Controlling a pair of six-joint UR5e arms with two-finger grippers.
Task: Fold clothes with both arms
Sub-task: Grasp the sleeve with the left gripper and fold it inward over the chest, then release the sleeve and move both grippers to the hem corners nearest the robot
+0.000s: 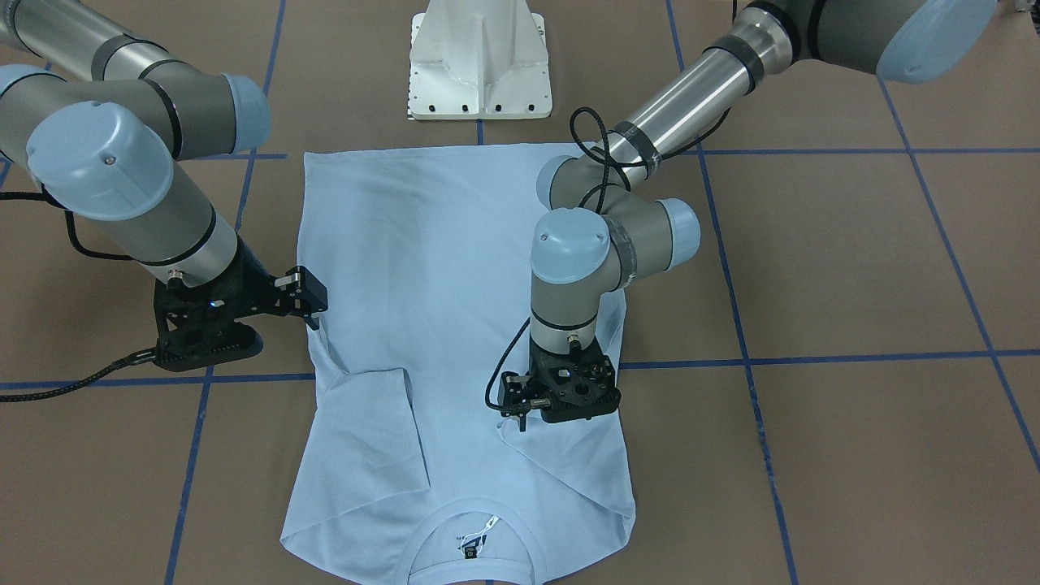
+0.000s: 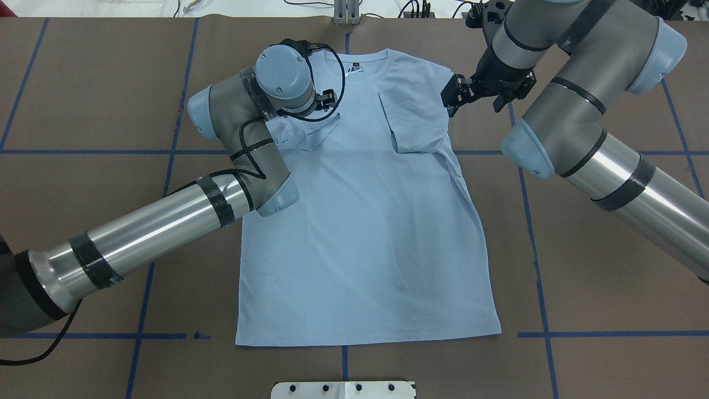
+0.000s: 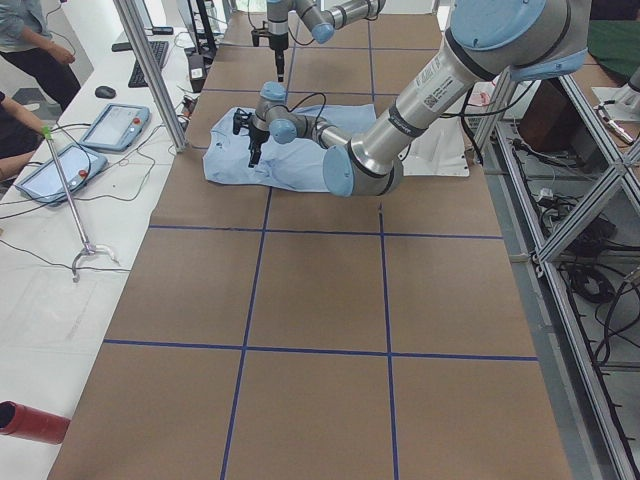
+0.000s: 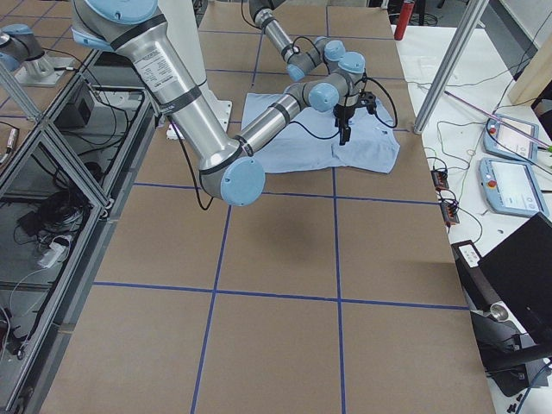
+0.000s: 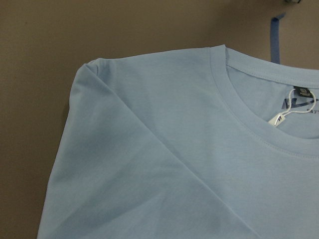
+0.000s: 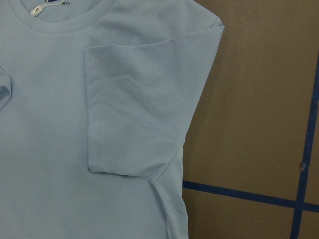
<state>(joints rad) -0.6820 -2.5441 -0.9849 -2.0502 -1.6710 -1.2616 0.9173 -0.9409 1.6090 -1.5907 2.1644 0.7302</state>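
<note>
The light-blue T-shirt [image 2: 360, 233] lies flat on the brown counter [image 2: 609, 366], hem toward the white pedestal [image 1: 479, 61], both sleeves folded inward. The left tool [image 1: 522, 416] points down over one folded sleeve, and its wrist hides that side edge in the front view. The right tool [image 1: 313, 315] hangs at the opposite edge; both tools are spread open.

free: bare table [image 1: 853, 268] both sides of T-shirt [image 1: 455, 268] | blocked: my left arm [image 1: 617, 236] lies over shirt's side, my right gripper [image 1: 313, 305] at opposite side edge | pedestal [image 1: 479, 61] at table's robot-side edge
</note>
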